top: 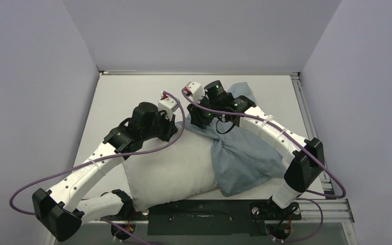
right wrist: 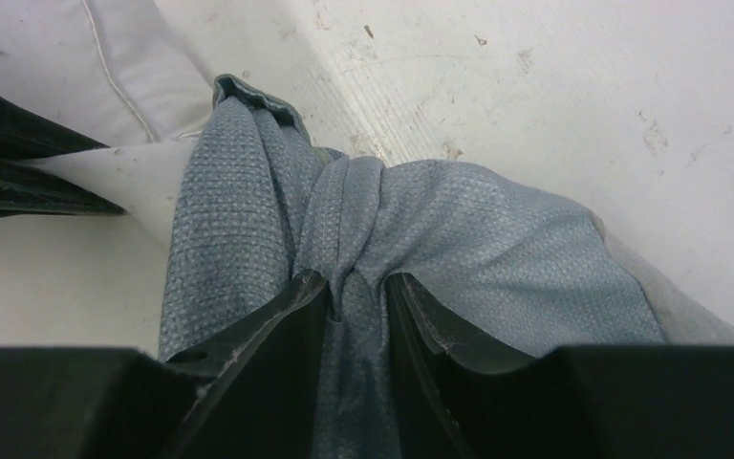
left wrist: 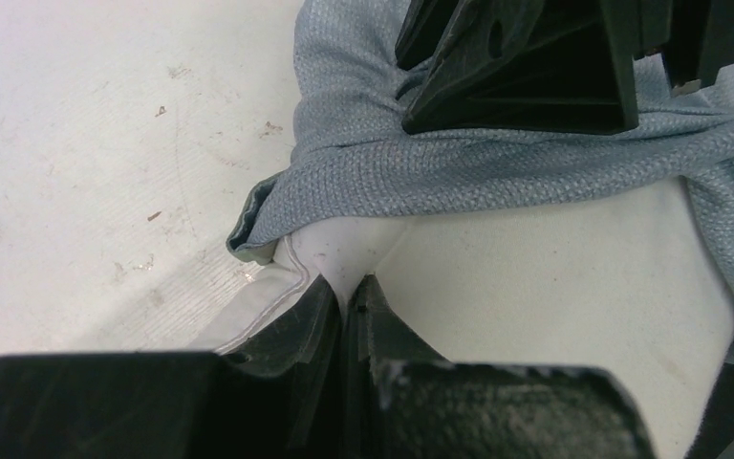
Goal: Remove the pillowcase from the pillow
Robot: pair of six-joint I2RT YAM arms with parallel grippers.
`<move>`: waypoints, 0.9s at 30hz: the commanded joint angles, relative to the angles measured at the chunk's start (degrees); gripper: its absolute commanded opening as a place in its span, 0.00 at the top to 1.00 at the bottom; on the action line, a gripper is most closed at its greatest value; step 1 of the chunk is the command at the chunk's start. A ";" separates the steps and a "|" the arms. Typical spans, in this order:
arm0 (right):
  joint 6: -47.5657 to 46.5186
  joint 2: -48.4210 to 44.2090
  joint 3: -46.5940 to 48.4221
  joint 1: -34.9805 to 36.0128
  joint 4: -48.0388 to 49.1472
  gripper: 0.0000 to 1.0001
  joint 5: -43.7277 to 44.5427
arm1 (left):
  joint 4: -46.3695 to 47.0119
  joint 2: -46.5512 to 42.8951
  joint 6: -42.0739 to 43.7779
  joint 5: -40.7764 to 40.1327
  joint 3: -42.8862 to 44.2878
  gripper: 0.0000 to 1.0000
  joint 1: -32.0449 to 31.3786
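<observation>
The off-white pillow (top: 168, 171) lies across the near half of the table, its left part bare. The dusty-blue pillowcase (top: 245, 155) still covers its right end and is bunched towards the far side. My left gripper (top: 175, 125) is shut on the pillow's far corner (left wrist: 339, 251), pinching the white fabric just below the pillowcase's hem (left wrist: 497, 163). Close to its right, my right gripper (top: 200, 118) is shut on a gathered fold of the pillowcase (right wrist: 358, 229); the cloth fills the gap between its fingers (right wrist: 287, 316). The two grippers (left wrist: 352, 287) (right wrist: 358, 287) nearly touch.
The white table (top: 127, 97) is bounded by grey walls at the left, back and right. A metal rail (top: 306, 112) runs along its right edge. Purple cables (top: 184, 109) loop over both arms. The pillow's near edge overhangs the arm bases' black plate (top: 199, 212).
</observation>
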 commanded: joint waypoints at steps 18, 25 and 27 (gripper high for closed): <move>12.13 -12.18 -7.14 -14.93 11.28 0.95 6.67 | 6.10 -4.01 2.68 -3.63 0.31 1.00 -0.43; 20.75 -18.55 -15.03 -27.08 17.00 0.95 5.01 | 5.96 -5.10 3.33 -5.98 -0.07 1.00 -0.41; 19.72 -19.11 -14.25 -27.12 16.22 0.93 4.76 | 6.02 -5.00 3.47 -5.97 -0.05 1.00 -0.47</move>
